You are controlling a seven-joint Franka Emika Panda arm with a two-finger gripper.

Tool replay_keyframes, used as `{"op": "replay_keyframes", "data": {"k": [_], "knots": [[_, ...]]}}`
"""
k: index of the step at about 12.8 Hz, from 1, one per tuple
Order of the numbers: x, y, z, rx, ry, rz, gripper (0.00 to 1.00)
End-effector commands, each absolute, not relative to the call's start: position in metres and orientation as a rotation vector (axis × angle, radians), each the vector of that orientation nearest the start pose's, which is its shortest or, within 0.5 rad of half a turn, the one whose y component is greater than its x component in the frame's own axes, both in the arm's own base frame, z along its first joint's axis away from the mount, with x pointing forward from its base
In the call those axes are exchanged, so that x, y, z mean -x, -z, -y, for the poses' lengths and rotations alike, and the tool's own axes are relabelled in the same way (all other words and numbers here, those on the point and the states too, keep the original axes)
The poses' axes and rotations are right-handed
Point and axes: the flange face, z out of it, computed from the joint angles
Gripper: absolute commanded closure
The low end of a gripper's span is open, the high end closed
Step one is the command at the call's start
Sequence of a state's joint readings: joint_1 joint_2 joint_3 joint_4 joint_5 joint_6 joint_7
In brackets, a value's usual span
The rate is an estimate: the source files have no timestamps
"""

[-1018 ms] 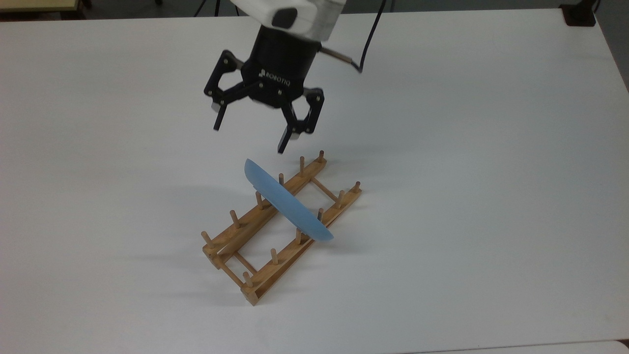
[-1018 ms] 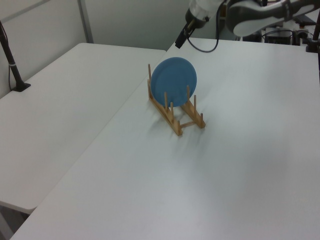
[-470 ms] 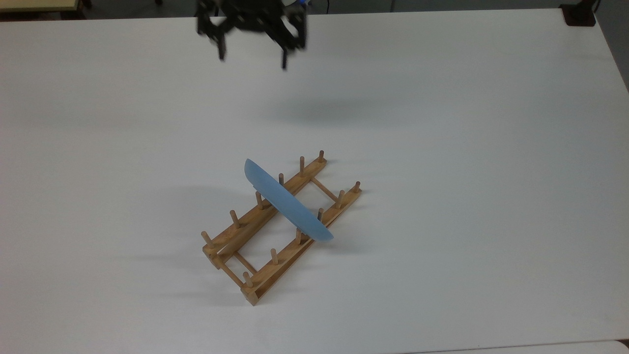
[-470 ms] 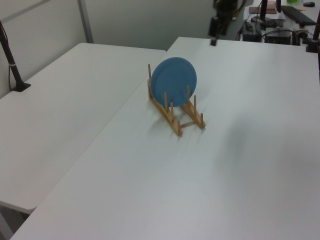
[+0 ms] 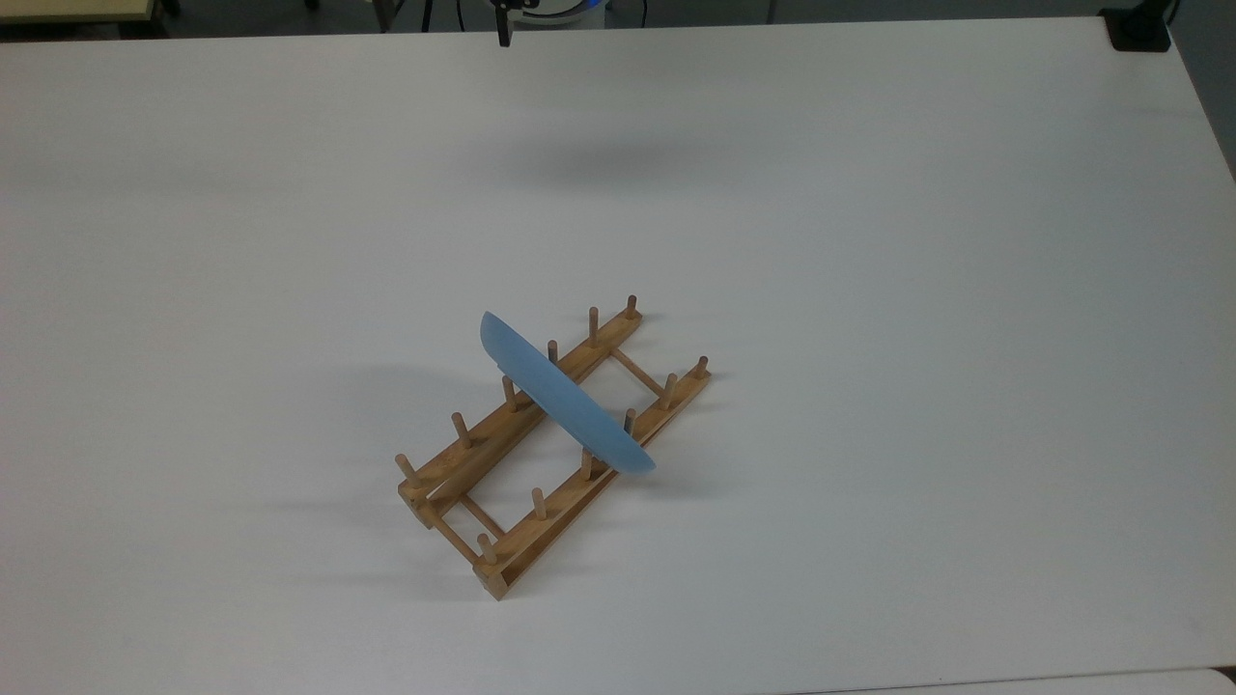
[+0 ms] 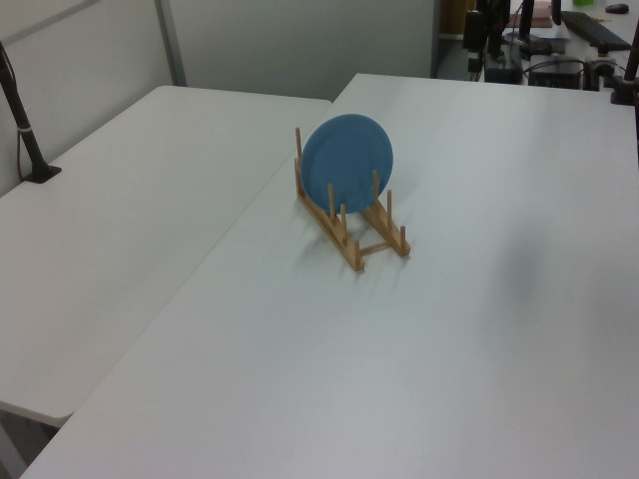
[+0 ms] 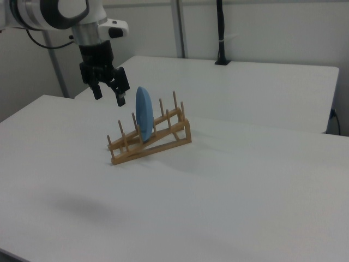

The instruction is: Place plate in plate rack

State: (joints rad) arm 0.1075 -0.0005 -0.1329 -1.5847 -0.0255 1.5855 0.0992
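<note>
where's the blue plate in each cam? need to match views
Top view: the plate is just below centre, seen edge-on, standing crosswise between the pegs of the plate rack.
Left view: above centre, its round face towards the camera, at the rack's middle.
Right view: left of centre, edge-on and upright, with the gripper above to the right view's left.
Shared landmark: the wooden plate rack on the white table.

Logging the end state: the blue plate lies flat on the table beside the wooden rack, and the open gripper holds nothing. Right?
Not flat beside it: the blue plate stands on edge between the wooden rack's pegs, as the right view shows. The gripper is open and holds nothing.
</note>
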Motion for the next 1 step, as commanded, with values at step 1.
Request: {"op": "replay_keyframes", "data": {"k": [1], "knots": [[-0.5506, -0.6131, 0.0264, 3.14, -0.029, -0.207, 0.0]]}}
